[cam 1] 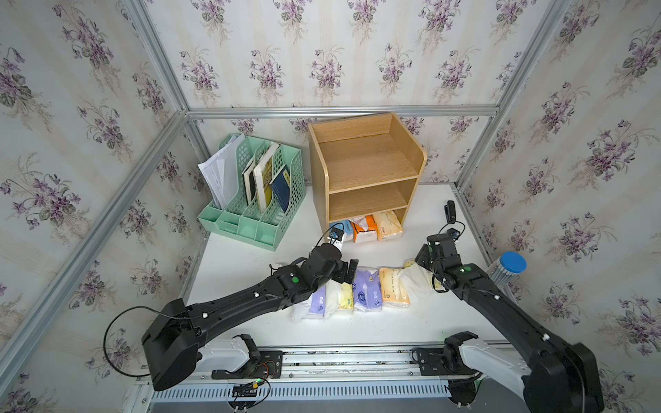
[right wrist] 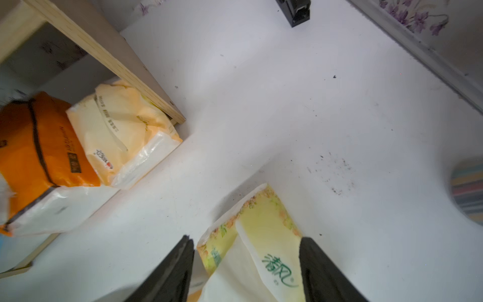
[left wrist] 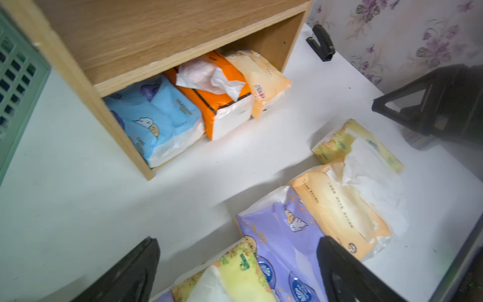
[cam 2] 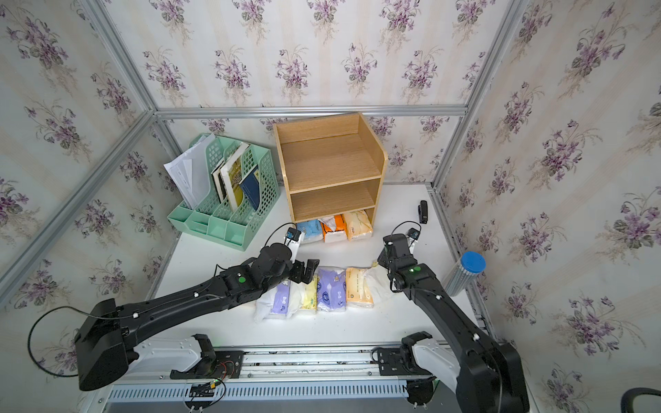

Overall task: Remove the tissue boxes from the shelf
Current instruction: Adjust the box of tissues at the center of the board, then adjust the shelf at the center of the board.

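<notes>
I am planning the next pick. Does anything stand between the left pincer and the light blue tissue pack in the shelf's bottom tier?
Nothing visible does. Only bare white table lies between the open left pincer and the light blue tissue pack, and the shelf is open at its front.

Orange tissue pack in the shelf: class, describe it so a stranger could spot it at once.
Find the wooden shelf beside the green rack. Its bottom tier holds three packs; the orange tissue pack is the middle one. Unlike the light blue pack and pale yellow pack beside it, it is bright orange with tissue poking out.
</notes>
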Controlling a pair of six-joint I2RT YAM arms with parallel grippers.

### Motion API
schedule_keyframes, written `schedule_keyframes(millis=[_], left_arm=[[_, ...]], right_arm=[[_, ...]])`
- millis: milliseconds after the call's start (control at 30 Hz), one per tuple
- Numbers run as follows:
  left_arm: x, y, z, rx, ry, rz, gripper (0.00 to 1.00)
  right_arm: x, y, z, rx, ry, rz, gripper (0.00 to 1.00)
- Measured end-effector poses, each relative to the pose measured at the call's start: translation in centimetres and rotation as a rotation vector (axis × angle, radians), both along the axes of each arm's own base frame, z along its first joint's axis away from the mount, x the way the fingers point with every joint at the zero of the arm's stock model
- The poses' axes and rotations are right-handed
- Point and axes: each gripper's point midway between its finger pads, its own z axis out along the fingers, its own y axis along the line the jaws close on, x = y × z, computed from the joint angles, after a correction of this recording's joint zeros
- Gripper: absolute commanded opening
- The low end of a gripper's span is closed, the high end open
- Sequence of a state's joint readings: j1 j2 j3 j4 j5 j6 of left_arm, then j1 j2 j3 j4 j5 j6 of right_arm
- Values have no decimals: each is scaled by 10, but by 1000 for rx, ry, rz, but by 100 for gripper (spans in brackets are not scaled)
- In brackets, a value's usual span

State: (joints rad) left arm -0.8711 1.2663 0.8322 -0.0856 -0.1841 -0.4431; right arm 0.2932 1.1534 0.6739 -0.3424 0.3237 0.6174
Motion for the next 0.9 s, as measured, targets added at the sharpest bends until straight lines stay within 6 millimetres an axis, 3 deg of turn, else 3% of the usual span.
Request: schedule_keyframes(millis=[133, 333, 667, 900], left_arm=[[24, 25, 3, -24, 19, 79, 99], [49, 12, 24, -31, -1, 51, 99], [78, 29, 18, -1, 6, 120, 99], [105, 33, 12, 13, 26, 163, 98]], right_arm=[[12, 9, -35, -23, 111, 59, 64], [-7, 12, -63, 4, 154, 85, 63], [-31, 18, -55, 146, 57, 69, 65], [-28, 27, -9, 217, -79, 109, 65]])
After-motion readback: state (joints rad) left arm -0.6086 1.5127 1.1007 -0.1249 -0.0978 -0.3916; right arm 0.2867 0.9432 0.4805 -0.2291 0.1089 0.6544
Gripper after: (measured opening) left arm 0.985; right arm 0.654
